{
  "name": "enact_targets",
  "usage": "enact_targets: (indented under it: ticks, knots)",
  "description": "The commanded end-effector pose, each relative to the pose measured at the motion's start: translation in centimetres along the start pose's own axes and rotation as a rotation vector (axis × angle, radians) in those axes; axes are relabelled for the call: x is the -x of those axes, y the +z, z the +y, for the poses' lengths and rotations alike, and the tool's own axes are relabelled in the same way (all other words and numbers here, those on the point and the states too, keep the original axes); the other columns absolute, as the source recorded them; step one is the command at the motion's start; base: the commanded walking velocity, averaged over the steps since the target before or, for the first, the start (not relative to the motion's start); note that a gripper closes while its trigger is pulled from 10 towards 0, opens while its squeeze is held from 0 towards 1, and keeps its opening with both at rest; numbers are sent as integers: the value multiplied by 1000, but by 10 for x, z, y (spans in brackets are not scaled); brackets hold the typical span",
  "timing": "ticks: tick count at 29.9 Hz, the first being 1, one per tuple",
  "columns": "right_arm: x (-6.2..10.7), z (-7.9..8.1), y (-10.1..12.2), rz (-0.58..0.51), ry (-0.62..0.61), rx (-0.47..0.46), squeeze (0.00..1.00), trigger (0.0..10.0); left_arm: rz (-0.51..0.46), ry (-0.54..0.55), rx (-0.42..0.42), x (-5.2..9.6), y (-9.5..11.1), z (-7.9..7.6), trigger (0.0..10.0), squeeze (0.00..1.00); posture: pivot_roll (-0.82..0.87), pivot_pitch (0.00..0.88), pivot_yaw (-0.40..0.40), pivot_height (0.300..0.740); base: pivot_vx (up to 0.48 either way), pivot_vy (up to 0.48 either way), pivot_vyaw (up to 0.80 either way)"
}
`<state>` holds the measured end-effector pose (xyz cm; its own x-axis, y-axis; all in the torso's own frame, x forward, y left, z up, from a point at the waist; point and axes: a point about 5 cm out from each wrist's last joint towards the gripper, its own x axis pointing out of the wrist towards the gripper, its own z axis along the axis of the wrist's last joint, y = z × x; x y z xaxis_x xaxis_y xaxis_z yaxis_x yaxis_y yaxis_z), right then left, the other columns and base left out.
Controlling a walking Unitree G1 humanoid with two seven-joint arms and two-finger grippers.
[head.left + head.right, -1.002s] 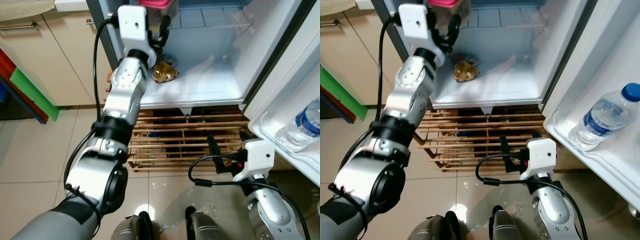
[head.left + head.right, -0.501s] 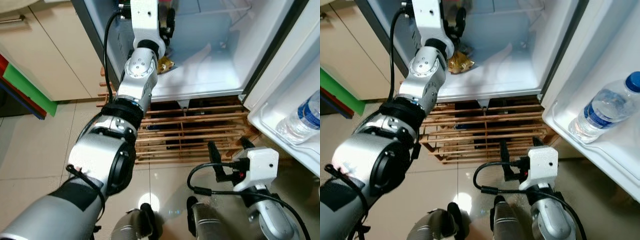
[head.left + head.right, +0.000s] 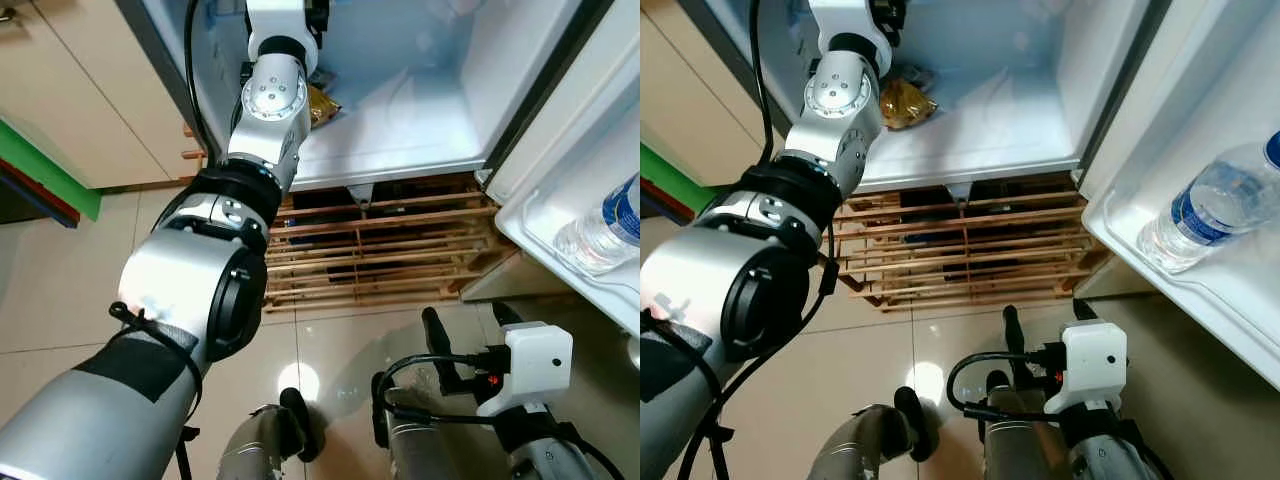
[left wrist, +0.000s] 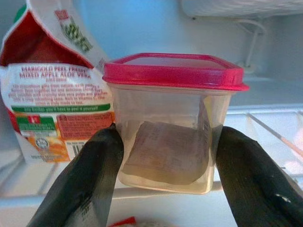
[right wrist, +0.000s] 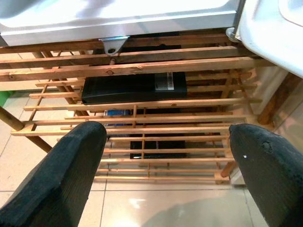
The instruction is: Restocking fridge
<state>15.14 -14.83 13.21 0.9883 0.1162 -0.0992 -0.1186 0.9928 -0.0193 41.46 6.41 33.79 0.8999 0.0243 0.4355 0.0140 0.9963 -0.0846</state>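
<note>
In the left wrist view, a clear tub with a pink lid (image 4: 168,137) and a folded packet inside sits between my left gripper's (image 4: 168,146) black fingers (image 4: 90,179), which press its two sides. It is inside the open fridge, next to a juice carton (image 4: 52,94). From the head, my left arm (image 3: 270,90) reaches up into the fridge past a golden packet (image 3: 322,103) on the fridge floor (image 3: 400,120). My right gripper (image 3: 465,335) hangs low over the tiles, open and holding nothing.
A water bottle (image 3: 605,225) lies in the door shelf (image 3: 560,270) on the right. A wooden slatted rack (image 3: 380,250) stands under the fridge, with a black box (image 5: 128,87) on it. Beige cabinets (image 3: 90,90) are on the left.
The head view has tipped downward, so the fridge sits higher in the picture. My left arm has stretched further into the fridge with the tub. The right arm still hangs low.
</note>
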Motion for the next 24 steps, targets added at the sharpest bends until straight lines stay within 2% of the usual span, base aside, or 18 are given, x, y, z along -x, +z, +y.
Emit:
enact_targets:
  ticks: [1,4,11,12,13,14,24]
  knots:
    - [4,3,0,19,5,-1,0,10000,45,20,12,2,-6,-5,10000,0,-496,369,108,740,0,0,0]
    - [5,5,0,21,2,-1,0,10000,46,37,5,2,-4,-9,10000,0,-508,372,115,740,0,0,0]
    - [12,6,-1,38,-17,-2,0,10000,88,179,13,1,-7,1,10000,0,-531,374,124,740,0,0,0]
    - [13,6,0,38,-19,-2,0,10000,83,191,-8,2,-6,1,10000,286,-533,374,124,740,0,0,0]
    - [13,6,0,38,-21,-2,0,10000,79,197,-22,2,-5,0,10000,286,-533,374,124,740,0,0,0]
    - [14,6,0,39,-22,-1,0,10000,80,209,-29,2,-5,1,10000,1000,-535,372,123,740,0,0,0]
    - [13,5,0,40,-23,6,0,10000,64,191,-16,2,-3,-6,10000,1000,-532,361,124,740,0,0,0]
